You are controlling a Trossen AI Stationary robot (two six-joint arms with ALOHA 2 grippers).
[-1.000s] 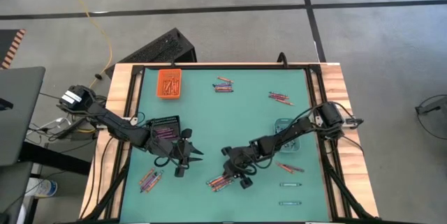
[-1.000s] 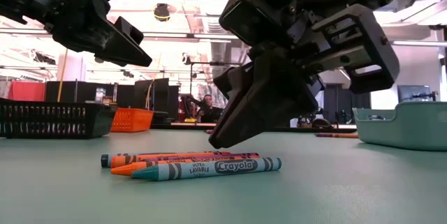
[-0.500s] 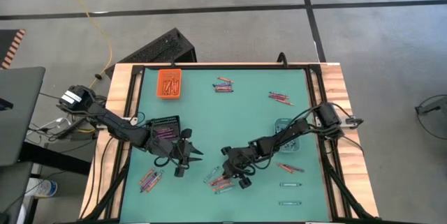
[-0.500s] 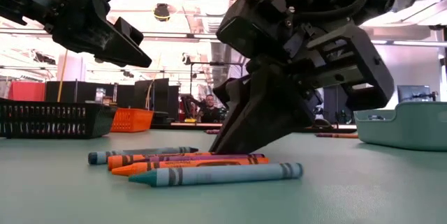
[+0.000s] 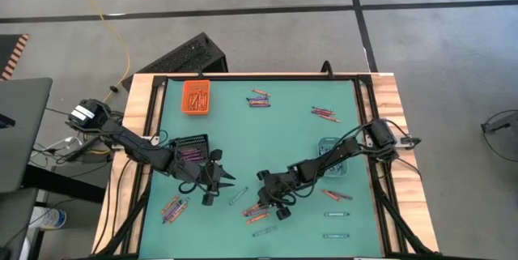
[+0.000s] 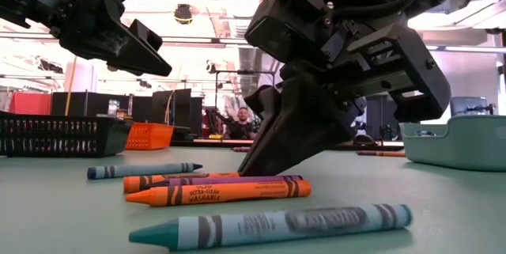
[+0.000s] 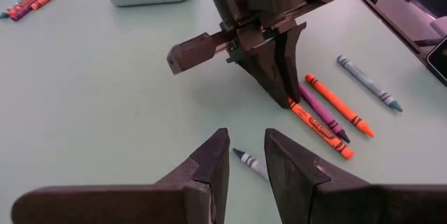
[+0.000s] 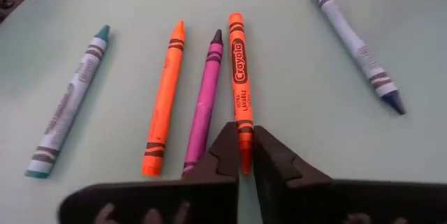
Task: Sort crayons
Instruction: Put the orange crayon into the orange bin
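Pinching the pointed end of an orange paper-wrapped crayon (image 8: pixel 239 91) between its two dark fingers, the right end effector (image 8: pixel 243 155) presses down on the green desk (image 5: pixel 283 130), near its front middle. Just beside that crayon lie a purple crayon (image 8: pixel 204 105) and a second orange crayon (image 8: pixel 163 98), with a teal crayon (image 8: pixel 68 103) farther off on one side and a blue-grey crayon (image 8: pixel 356 46) apart on the other. The left end effector (image 7: pixel 246 158) hovers nearby above the desk, its fingers slightly parted and empty. A black mesh tray (image 5: pixel 191 147), a small orange tray (image 5: pixel 195 96) and a pale teal tray (image 6: pixel 455 141) stand elsewhere on the desk, with other crayon clusters scattered around.
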